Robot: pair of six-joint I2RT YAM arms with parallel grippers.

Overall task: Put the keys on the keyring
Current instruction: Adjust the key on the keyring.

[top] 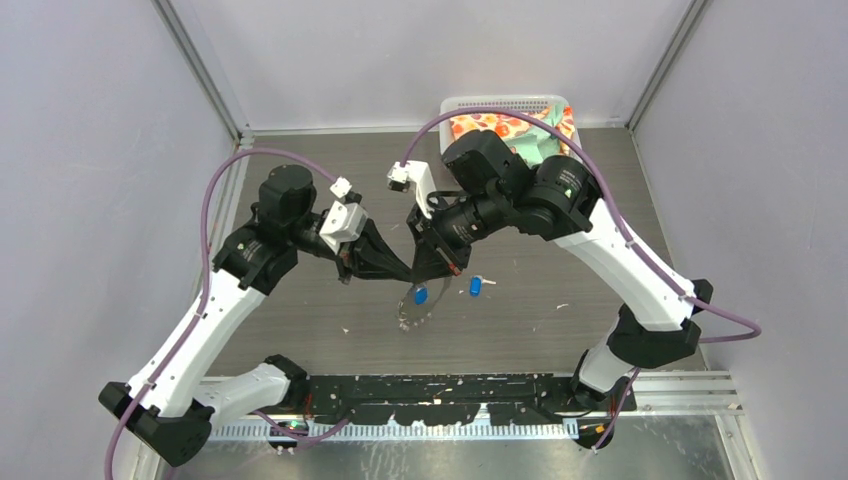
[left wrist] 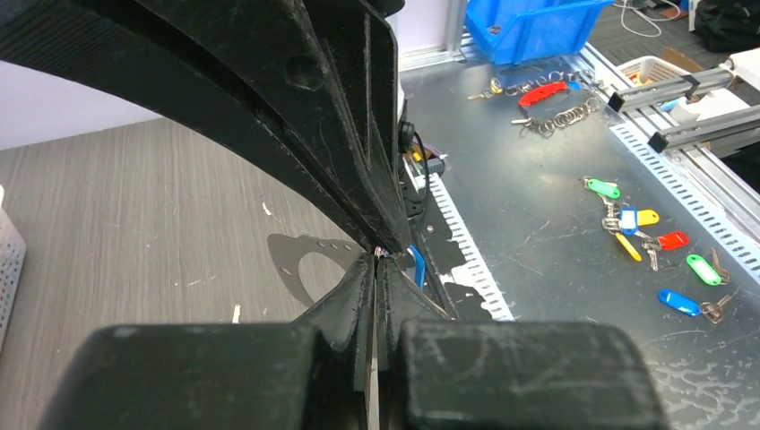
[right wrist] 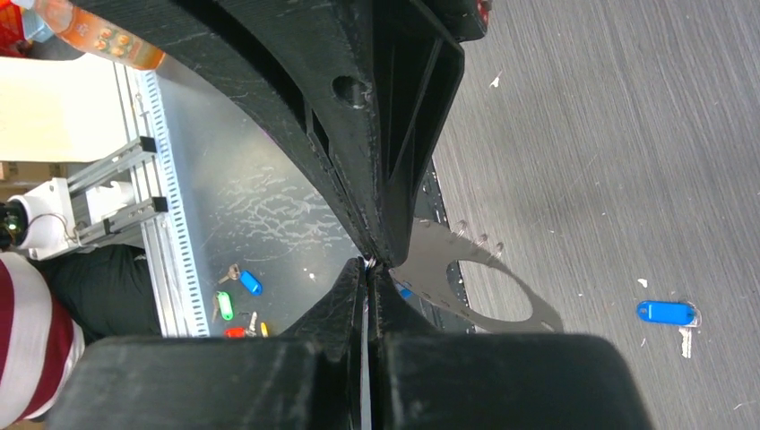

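Left gripper (left wrist: 375, 253) and right gripper (right wrist: 369, 262) clamped on the keyring (top: 405, 313).
White basket (top: 500, 101) beyond them holds orange-patterned stuff (top: 490, 128) (partly hidden); one key (top: 420, 296) at their tips, another key (top: 475, 286) just right, on the wood-grain table (top: 330, 300); pale walls (top: 100, 150).

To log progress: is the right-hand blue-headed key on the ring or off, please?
Off: the blue-headed key lies on the grey table, apart from the toothed silvery keyring.
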